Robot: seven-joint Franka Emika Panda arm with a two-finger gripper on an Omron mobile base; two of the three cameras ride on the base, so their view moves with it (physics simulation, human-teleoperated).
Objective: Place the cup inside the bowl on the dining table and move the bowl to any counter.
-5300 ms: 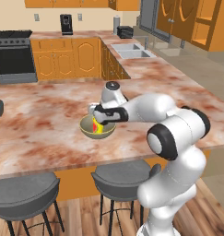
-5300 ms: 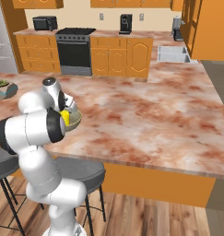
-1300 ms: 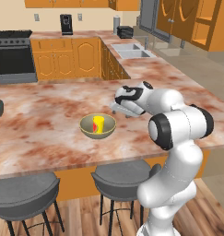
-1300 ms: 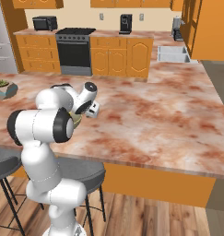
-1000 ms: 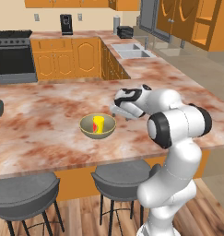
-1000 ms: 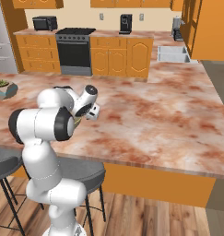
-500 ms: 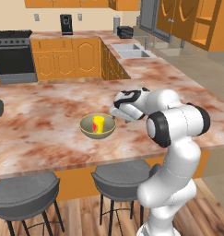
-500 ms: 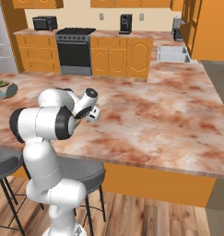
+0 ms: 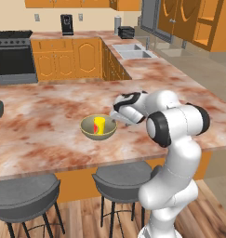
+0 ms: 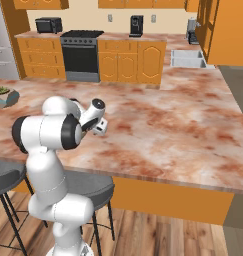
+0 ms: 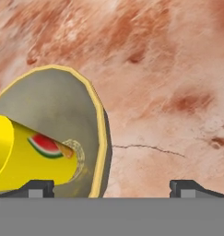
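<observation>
The olive-tan bowl [image 9: 89,133] sits on the dining table [image 9: 40,116] near its front edge, with the yellow cup [image 9: 100,125] inside it. In the hand view the cup [image 11: 35,154] stands upright inside the bowl [image 11: 62,110], its red watermelon mark facing sideways. My gripper [image 9: 114,115] is open at the bowl's right rim. One fingertip [image 11: 39,186] is on the bowl's inner side and the other is over bare table [image 11: 168,69], so the rim stands between the jaws. In the right base view my arm hides the bowl, and the gripper [image 10: 99,126] is low over the table [image 10: 168,125].
Two grey stools [image 9: 21,195] [image 9: 123,179] stand under the table's front edge. A potted plant [image 10: 2,96] is at the table's far left. A counter [image 9: 142,65] with a sink [image 9: 133,51] runs beyond, and a stove [image 9: 12,56] is at the back wall.
Over the last second the open gripper has slid down and left, closing in on the bowl's right rim. Several seconds back it was over the bowl with the cup; the cup now rests inside.
</observation>
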